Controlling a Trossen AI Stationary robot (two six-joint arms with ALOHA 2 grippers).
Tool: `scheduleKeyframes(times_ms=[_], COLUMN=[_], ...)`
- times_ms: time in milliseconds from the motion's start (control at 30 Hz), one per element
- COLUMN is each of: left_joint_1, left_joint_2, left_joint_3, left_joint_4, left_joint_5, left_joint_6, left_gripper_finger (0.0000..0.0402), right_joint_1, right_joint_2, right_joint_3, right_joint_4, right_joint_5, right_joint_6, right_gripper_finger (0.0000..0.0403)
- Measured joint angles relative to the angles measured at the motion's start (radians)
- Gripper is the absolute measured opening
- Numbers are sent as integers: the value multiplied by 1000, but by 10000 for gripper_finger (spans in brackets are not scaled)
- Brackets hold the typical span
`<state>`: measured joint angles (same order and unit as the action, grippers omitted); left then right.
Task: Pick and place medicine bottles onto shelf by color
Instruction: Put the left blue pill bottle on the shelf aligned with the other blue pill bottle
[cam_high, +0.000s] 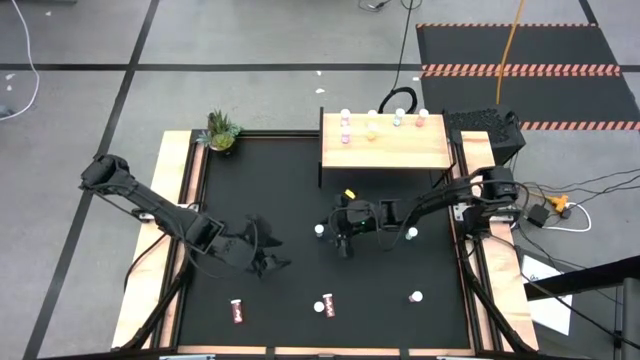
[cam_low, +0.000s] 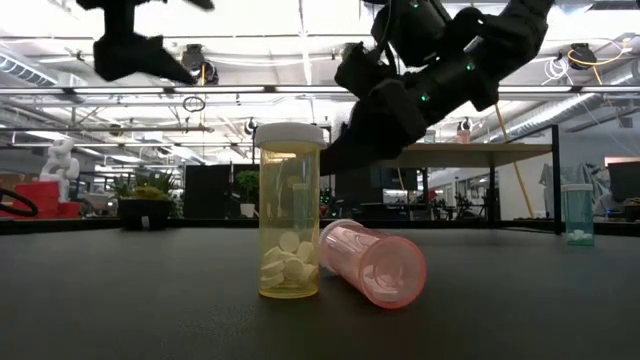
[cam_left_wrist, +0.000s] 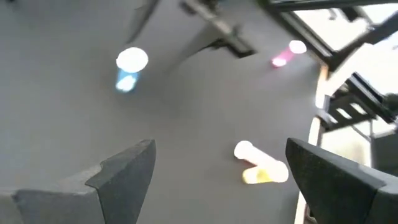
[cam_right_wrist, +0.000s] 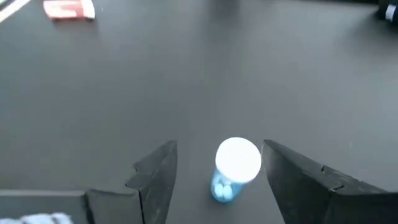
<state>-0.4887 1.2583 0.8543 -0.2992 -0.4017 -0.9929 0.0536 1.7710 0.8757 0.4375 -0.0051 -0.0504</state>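
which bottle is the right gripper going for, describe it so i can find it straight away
Start at the light-wood shelf at the table's far edge and drop toward the table's middle, where the right gripper hangs open. The teal-blue bottle stands upright between its fingers, white cap up. The yellow bottle nearby lies on its side instead.

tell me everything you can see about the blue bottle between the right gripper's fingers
The blue bottle is a tiny see-through cylinder with a round white cap and pale pills inside. It stands upright on the black table, near its middle. The right gripper is open around it, one dark finger on each side, neither touching it.
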Motion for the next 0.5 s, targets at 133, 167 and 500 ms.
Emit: scheduleKeyframes(times_ms=[133,167,500], left_joint_1=[-1,0,6], left_joint_2=[0,0,0], left_joint_3=[0,0,0], left_joint_4=[55,61,66], left_joint_5=[0,-1,-2], left_joint_6=[68,73,22], left_gripper_finger=[358,358,358], right_joint_1=[-19,-26,-86], right_joint_2=[22,32,78], right_joint_3=[0,0,0], right_joint_4=[37,49,84], right_joint_5=[-1,-1,-138], right_joint_6=[-11,-12,-19], right_gripper_finger=[229,229,229])
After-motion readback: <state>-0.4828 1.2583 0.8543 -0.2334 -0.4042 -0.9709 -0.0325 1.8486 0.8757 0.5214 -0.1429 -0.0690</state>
